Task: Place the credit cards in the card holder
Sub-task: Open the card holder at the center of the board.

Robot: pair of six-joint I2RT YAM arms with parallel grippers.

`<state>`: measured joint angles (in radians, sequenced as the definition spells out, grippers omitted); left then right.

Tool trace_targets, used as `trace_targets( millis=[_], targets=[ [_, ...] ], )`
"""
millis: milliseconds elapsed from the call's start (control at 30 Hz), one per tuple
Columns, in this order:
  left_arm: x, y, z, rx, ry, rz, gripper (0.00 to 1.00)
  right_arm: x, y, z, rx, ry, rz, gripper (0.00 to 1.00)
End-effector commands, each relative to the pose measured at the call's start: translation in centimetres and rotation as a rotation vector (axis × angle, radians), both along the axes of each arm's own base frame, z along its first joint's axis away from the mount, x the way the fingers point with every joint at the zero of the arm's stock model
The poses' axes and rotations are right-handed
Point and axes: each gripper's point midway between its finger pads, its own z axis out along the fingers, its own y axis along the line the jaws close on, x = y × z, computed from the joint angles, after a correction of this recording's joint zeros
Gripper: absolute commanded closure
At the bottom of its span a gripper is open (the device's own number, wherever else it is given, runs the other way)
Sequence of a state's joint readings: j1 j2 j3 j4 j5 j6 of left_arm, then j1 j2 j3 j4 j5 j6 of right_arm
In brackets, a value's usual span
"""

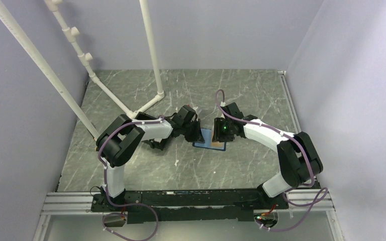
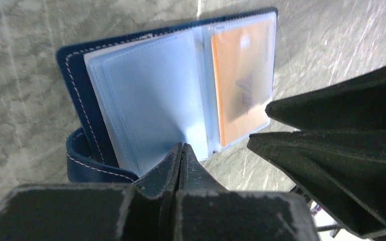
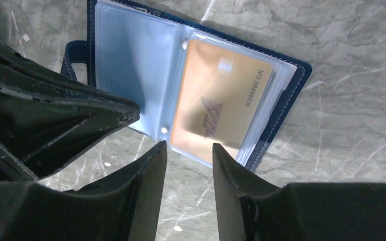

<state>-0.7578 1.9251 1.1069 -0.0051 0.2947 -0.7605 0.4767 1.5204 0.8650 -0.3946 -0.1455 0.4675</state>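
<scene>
Lying open on the marbled table (image 1: 231,165) at the centre of the top view, the card holder (image 1: 208,138) is seen with its clear sleeves facing up. The orange-tan card (image 3: 216,105) is lodged inside the right-hand sleeve, at the middle of the right wrist frame. The left gripper (image 2: 181,150) is clenched, its tips met at the lower edge of the left-hand sleeve; whether a leaf is pinched there cannot be told. The right gripper (image 3: 188,146) is held with jaws parted, nothing between them, just below the card's lower edge.
</scene>
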Motion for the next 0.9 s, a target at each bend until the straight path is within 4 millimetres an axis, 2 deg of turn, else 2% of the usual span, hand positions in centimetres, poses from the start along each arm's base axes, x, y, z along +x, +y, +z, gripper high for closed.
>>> trace_targets(
  millis=[0, 100, 200, 333, 433, 633, 867],
  targets=[
    [-0.8, -0.4, 1.9, -0.029, -0.009, -0.088, 1.00, 1.7, 1.0, 1.3, 0.029, -0.063, 0.024, 0.59],
    [-0.7, -0.1, 1.1, -0.012, -0.005, -0.074, 1.00, 1.9, 1.9, 1.9, 0.076, -0.084, 0.044, 0.60],
    [-0.7, 0.9, -0.9, 0.032, 0.031, -0.047, 1.00, 2.6, 0.8, 1.6, -0.031, -0.087, 0.004, 0.61],
    [-1.3, 1.5, -2.4, 0.022, 0.080, -0.025, 1.00, 3.0, -1.6, 0.7, -0.295, -0.092, -0.054, 0.35],
    [-1.5, 1.5, -2.4, 0.000, 0.079, -0.018, 1.00, 2.6, -2.2, -0.2, -0.348, -0.072, -0.069, 0.29],
    [-1.6, 1.7, -2.0, 0.000, 0.069, -0.016, 1.00, 2.4, -2.2, -1.3, -0.368, -0.049, -0.073, 0.30],
    [-1.7, 1.9, -1.5, -0.005, 0.058, -0.013, 1.00, 1.8, -1.8, -2.0, -0.339, -0.026, -0.062, 0.43]
  ],
)
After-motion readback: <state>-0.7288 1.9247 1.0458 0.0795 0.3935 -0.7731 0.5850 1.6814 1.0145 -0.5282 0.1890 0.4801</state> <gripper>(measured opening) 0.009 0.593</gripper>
